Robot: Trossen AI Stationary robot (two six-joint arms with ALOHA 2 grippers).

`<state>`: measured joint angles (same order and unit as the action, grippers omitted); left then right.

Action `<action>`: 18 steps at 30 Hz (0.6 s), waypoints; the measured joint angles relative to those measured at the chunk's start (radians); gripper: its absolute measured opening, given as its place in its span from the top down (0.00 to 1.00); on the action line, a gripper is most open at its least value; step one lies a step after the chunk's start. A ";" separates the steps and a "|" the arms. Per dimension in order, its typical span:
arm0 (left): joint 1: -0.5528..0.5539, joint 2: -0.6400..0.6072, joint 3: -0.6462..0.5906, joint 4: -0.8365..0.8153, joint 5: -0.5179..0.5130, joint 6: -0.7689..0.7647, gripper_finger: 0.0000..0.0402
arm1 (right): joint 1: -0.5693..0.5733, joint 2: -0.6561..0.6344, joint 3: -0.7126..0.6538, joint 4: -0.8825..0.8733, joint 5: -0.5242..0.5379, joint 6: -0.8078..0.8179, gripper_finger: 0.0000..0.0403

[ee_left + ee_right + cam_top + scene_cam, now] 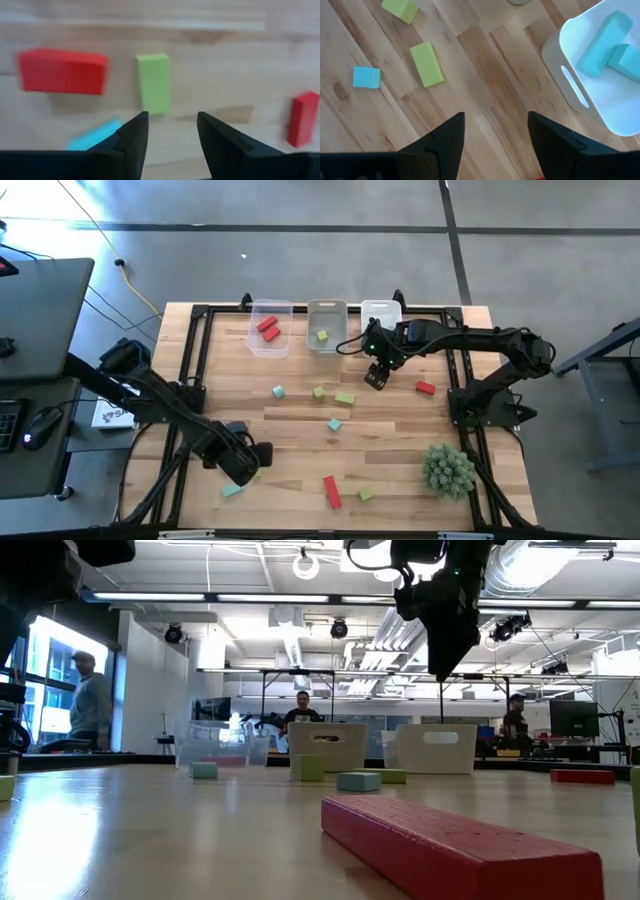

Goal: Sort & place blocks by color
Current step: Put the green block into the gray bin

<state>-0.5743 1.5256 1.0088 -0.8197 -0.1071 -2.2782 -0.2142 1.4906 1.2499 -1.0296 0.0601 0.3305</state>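
Note:
Red, yellow-green and teal blocks lie scattered on the wooden table. My left gripper is open, low over the near left part of the table; its wrist view shows a green block just beyond the fingers, a red bar, a teal block and a red block. My right gripper is open and empty, raised above the table next to the right bin, which holds teal blocks. Below the right gripper lie two green blocks and a teal one.
Three clear bins stand in a row at the far edge: the left holds red blocks, the middle a green one, the right teal ones. A spiky green plant sits near the right near corner. A red bar lies by the near edge.

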 joint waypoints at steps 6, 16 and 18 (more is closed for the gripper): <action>0.022 0.069 0.000 0.017 0.050 0.001 0.52 | 0.000 0.000 0.000 -0.002 0.000 -0.023 0.49; 0.070 0.171 0.000 0.084 0.105 0.003 0.47 | 0.000 0.000 0.000 -0.006 0.000 -0.044 0.49; 0.078 0.189 0.000 0.089 0.109 0.003 0.47 | 0.000 0.000 0.000 -0.006 0.000 -0.044 0.49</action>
<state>-0.4967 1.7144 1.0088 -0.7303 0.0015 -2.2750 -0.2142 1.4906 1.2495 -1.0355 0.0601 0.2867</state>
